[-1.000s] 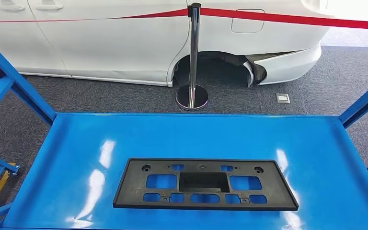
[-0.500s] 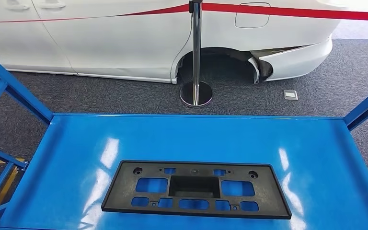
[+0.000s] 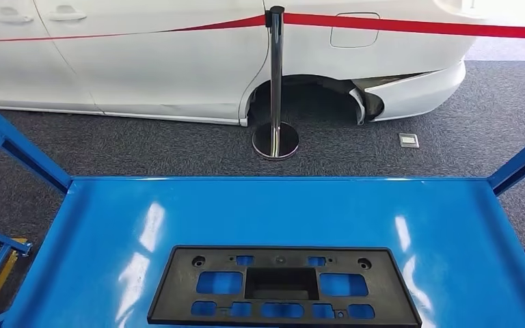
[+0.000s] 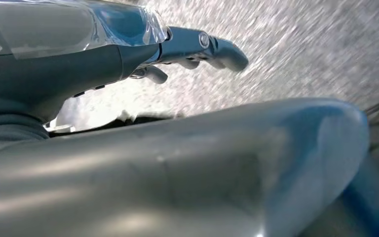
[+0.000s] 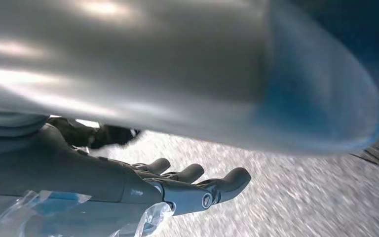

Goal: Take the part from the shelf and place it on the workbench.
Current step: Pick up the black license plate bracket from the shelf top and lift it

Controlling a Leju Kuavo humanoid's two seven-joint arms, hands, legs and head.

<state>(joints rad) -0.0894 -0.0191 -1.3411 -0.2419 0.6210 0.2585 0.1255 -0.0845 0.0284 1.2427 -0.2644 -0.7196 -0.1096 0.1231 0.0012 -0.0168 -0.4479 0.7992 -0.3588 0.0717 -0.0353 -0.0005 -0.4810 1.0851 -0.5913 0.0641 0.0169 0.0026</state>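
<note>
A black plastic license-plate bracket (image 3: 284, 287) with cutouts lies flat on the blue shelf (image 3: 109, 225), at its near edge.

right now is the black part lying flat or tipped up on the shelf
Flat: the black plastic mounting plate lies face up on the blue shelf, its outline level on the surface.

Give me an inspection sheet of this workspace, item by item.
Surface: glossy blue shelf, light glare, raised rim.
Job's things: black plastic part lies flat near the front edge, untouched.
Clutter: nothing seen.
Robot hands: left robot hand and right robot hand both hold nothing, fingers extended over grey floor.
Cables: nothing seen.
Surroundings: white car, chrome stanchion with red belt, grey carpet, small floor plate.
</note>
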